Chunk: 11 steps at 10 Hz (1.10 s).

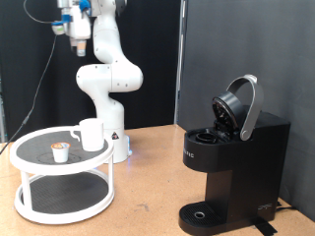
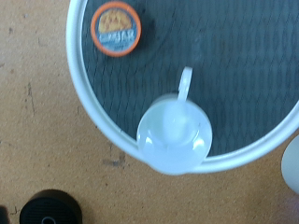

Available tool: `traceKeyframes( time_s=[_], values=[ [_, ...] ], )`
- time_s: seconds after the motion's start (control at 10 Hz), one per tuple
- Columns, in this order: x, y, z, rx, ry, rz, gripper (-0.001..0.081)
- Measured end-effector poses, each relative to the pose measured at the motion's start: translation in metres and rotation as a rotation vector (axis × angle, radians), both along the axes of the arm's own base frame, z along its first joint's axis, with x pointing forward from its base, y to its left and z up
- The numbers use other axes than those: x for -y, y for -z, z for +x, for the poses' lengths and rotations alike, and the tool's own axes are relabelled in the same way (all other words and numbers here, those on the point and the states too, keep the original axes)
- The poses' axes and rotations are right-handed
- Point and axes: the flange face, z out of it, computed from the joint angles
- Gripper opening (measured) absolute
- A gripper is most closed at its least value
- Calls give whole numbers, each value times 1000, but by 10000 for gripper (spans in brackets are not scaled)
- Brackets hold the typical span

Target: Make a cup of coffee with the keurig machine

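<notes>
The white mug [image 1: 91,134] stands upright on the top tier of a white two-tier round stand [image 1: 22,157], with a small orange-rimmed coffee pod [image 1: 61,150] beside it. The black keurig machine [image 1: 241,162] stands at the exterior view's right with its lid [image 1: 242,103] raised. My gripper [image 1: 74,37] hangs high above the stand, near the exterior view's top left, holding nothing that shows. The wrist view looks straight down on the mug [image 2: 173,135], the pod [image 2: 116,26] and the stand's rim [image 2: 89,103]. My fingers do not show there.
The machine's round drip base [image 1: 202,214] has nothing on it; its edge shows in the wrist view [image 2: 51,207]. The arm's white base [image 1: 120,146] stands just behind the stand. Brown tabletop [image 1: 148,202] lies between stand and machine.
</notes>
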Motion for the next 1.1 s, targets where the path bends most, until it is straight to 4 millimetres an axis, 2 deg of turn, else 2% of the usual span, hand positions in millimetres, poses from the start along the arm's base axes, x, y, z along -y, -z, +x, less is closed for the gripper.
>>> traceKeyframes(
  time_s=[0.3,0.7,0.9,1.1],
  values=[
    [31,4,-2,0,5,4,734],
    [36,10,-2,1,-17,39,734],
    [40,28,4,-11,-16,48,734],
    [44,58,19,-1,3,30,734]
  ],
)
